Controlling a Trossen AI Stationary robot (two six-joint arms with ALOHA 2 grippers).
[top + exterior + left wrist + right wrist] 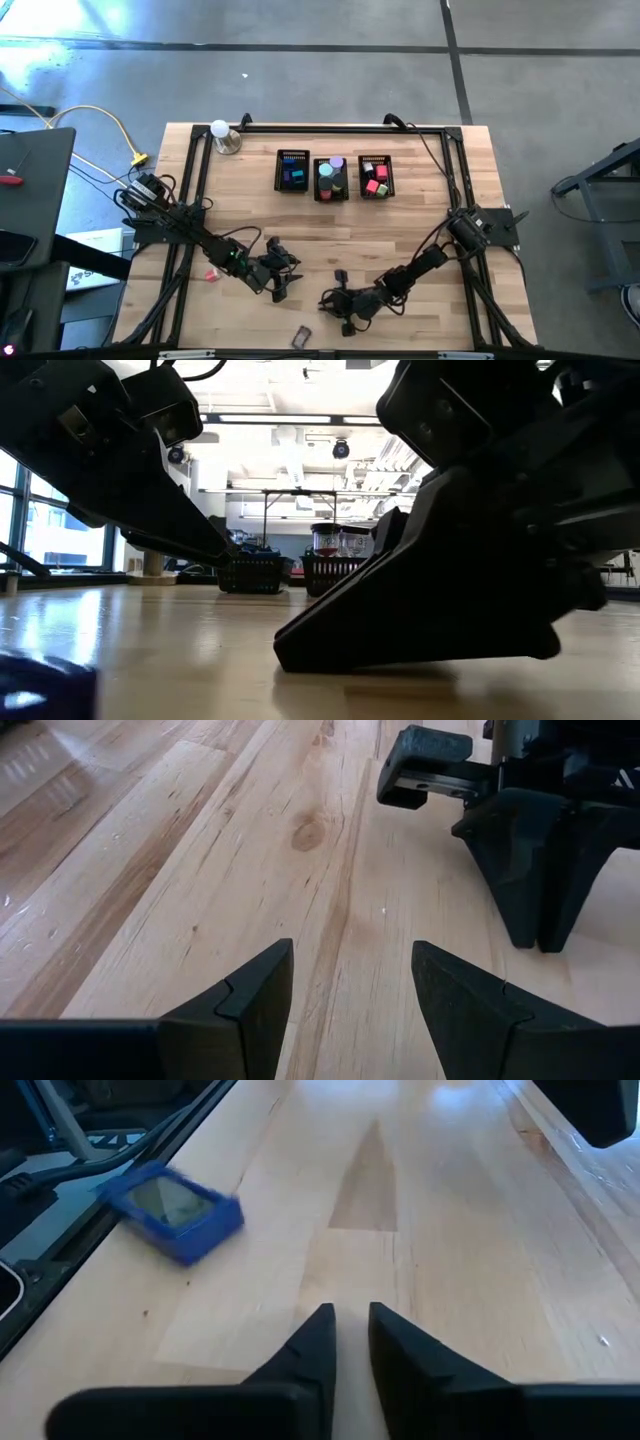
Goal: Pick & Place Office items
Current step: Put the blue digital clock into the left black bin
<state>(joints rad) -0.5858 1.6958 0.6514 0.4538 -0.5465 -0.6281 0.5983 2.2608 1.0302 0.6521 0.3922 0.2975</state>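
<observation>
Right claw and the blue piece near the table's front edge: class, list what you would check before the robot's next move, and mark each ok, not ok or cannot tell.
1. Right claw empty: ok, its fingers stand nearly together with nothing between them.
2. Blue piece within the right claw's fingers: not ok, it lies off to one side.
3. Left claw open and empty: ok.
4. Claws apart: ok, though close.
5. Mesh bins have room: cannot tell.

Bare boards (400, 230) between claws and bins (331, 176)
</observation>
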